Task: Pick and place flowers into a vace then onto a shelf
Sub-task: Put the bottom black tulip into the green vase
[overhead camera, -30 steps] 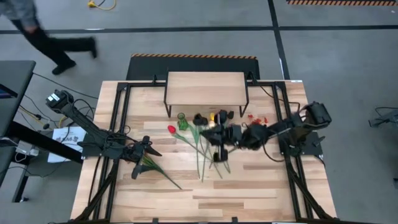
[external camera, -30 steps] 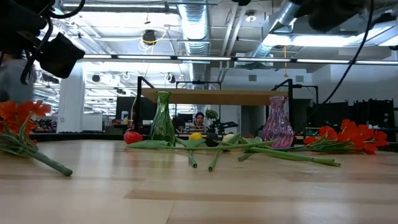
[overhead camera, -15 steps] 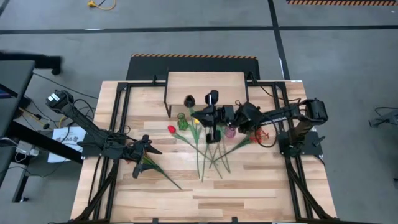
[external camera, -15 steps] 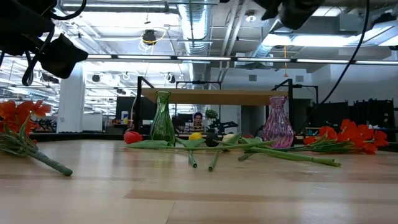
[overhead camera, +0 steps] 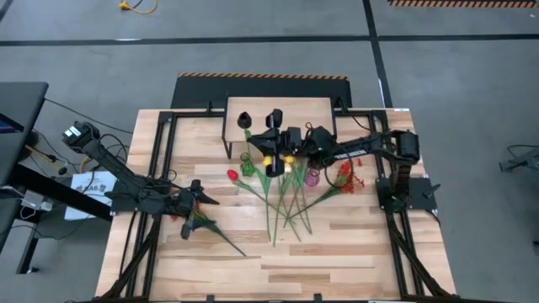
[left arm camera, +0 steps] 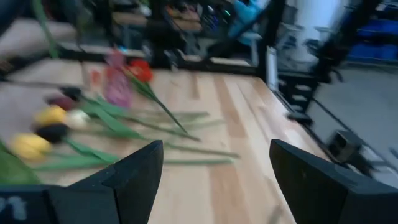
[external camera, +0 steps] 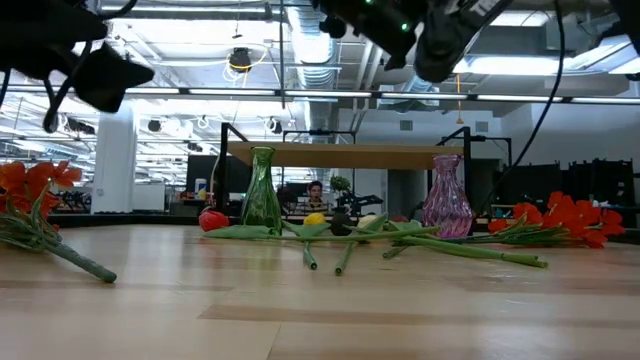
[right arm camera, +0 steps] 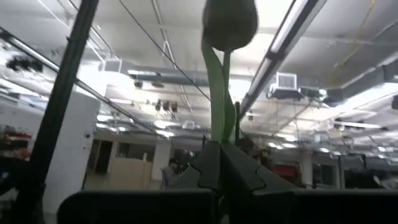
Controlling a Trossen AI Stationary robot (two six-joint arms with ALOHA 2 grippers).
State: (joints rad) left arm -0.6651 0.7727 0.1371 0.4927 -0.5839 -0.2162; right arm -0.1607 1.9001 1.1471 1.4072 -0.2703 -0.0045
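Observation:
My right gripper hangs above the table beside the shelf and is shut on a dark tulip, whose head shows over the shelf's left end. Several tulips lie fanned on the table between a green vase and a purple vase. One red-orange spray lies at the right. My left gripper stands open at the table's left, just above another red-orange spray that lies flat on the wood. My right gripper pinches the tulip's green stem between its two shut fingers, some way below the head. The fingers slant upward and the stem rises straight out of them, head uppermost. The flower is lifted clear of the table; its lower stem hangs below the gripper.
Both vases stand upright just in front of the shelf, which has thin black legs. Black frame rails run along the table's left and right sides. Bare wood fills the near half.
My right gripper has swung from above the lying flowers toward the table's far edge and left, up to the shelf, carrying the dark tulip clear of the table. It has stayed shut. My left gripper has tipped slightly in place.

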